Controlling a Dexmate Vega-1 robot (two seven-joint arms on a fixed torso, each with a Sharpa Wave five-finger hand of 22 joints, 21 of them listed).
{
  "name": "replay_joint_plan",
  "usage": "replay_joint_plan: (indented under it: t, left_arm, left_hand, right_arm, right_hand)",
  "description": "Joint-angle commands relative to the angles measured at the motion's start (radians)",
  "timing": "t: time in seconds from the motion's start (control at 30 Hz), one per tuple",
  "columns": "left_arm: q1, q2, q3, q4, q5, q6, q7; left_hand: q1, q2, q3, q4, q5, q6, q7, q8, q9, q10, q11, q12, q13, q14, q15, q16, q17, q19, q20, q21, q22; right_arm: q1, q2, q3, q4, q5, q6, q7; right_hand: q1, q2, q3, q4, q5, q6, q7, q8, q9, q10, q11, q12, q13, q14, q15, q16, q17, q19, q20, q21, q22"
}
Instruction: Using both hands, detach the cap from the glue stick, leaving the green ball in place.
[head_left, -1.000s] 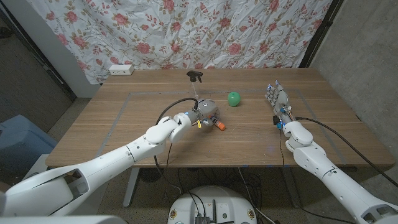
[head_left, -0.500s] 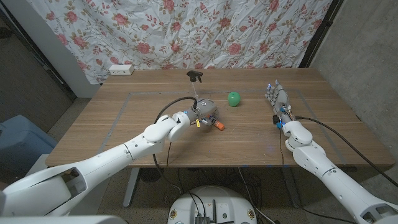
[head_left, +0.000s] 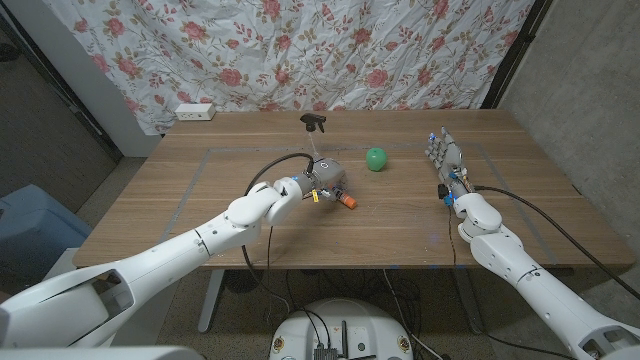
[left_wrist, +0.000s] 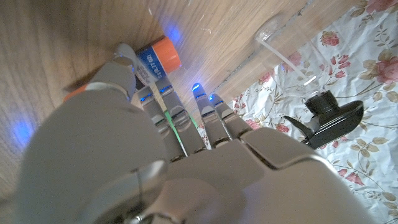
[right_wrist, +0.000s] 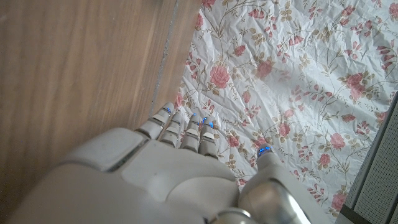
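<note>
Head view: my left hand (head_left: 326, 181) fingers wrap the glue stick (head_left: 346, 200) mid-table; right hand (head_left: 446, 165) fingers spread, empty, near right edge.

Worktop (head_left: 250, 215): brown wood grain. Backdrop cloth (head_left: 330, 50): white, printed with pink roses and green-grey leaves. Green ball (head_left: 375, 159): plain bright green, at about 1 o'clock from the glue stick (head_left: 347, 200), which has an orange end and a blue label. Spray bottle (head_left: 315, 125): clear body, black head. Left robot hand (head_left: 322, 180): grey; right robot hand (head_left: 446, 165): grey with blue lights. Arms white.
</note>
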Motion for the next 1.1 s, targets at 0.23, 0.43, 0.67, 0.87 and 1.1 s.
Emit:
replay_joint_plan:
  t: [0.23,0.43,0.67,0.87,1.1]
  left_arm:
    - [0.021,0.002,-0.033,-0.056,-0.002,0.044,-0.029]
    - [0.028,-0.003,-0.044,-0.079,-0.011,0.065,-0.052]
    - [0.042,-0.019,-0.057,-0.102,-0.032,0.109,-0.085]
    - [0.047,-0.027,-0.060,-0.112,-0.048,0.127,-0.092]
    - [0.059,-0.032,-0.061,-0.131,-0.056,0.164,-0.108]
  left_hand:
    - [0.002,0.012,-0.004,0.000,0.010,0.036,0.013,-0.005,0.002,0.024,-0.021,-0.001,0.003,0.013,-0.144,0.008,0.002,0.008,-0.007,0.002,0.003]
    - [0.003,0.015,-0.006,0.001,0.010,0.035,0.015,-0.008,0.002,0.027,-0.021,-0.002,0.003,0.014,-0.144,0.007,0.002,0.004,-0.010,0.001,0.003]
    - [0.002,0.011,-0.012,-0.001,0.009,0.031,0.013,-0.014,0.002,0.027,-0.021,-0.006,0.003,0.003,-0.144,0.000,-0.001,-0.002,-0.016,-0.002,0.003]
    - [-0.002,0.003,-0.022,-0.002,0.009,0.016,0.012,-0.029,0.003,0.015,-0.020,-0.018,0.001,-0.029,-0.137,-0.017,-0.007,-0.004,-0.018,-0.002,0.002]
    - [-0.007,0.000,-0.029,0.001,0.010,0.008,0.012,-0.042,0.003,-0.002,-0.020,-0.029,0.000,-0.047,-0.127,-0.024,-0.011,0.003,-0.014,-0.001,0.001]
  right_arm:
    - [0.005,-0.010,-0.005,-0.007,-0.004,-0.003,0.019]
    - [0.008,-0.020,-0.009,-0.012,-0.007,-0.010,0.031]
    - [0.013,-0.037,-0.017,-0.020,-0.014,-0.014,0.056]
    - [0.015,-0.040,-0.023,-0.027,-0.022,-0.011,0.063]
    - [0.010,-0.058,-0.026,-0.049,-0.030,-0.021,0.070]
  right_hand:
    - [-0.006,0.037,0.009,0.001,0.005,0.007,0.000,0.001,0.004,0.004,0.002,0.003,0.003,0.005,0.004,0.009,-0.002,0.003,0.000,0.005,0.004]
    - [-0.005,0.038,0.010,0.000,0.005,0.006,0.000,0.001,0.004,0.003,0.002,0.002,0.003,0.004,0.003,0.009,-0.002,0.004,0.000,0.005,0.004]
    - [-0.006,0.037,0.010,0.000,0.005,0.007,0.000,0.001,0.004,0.004,0.002,0.003,0.003,0.004,0.003,0.009,-0.002,0.004,0.000,0.005,0.004]
    - [-0.008,0.034,0.008,0.000,0.004,0.008,-0.001,0.001,0.004,0.004,0.001,0.003,0.003,0.004,0.003,0.009,-0.003,0.004,0.000,0.005,0.004]
    - [-0.008,0.034,0.009,-0.001,0.004,0.008,-0.001,0.001,0.004,0.005,0.002,0.003,0.003,0.004,0.003,0.009,-0.003,0.004,0.001,0.005,0.004]
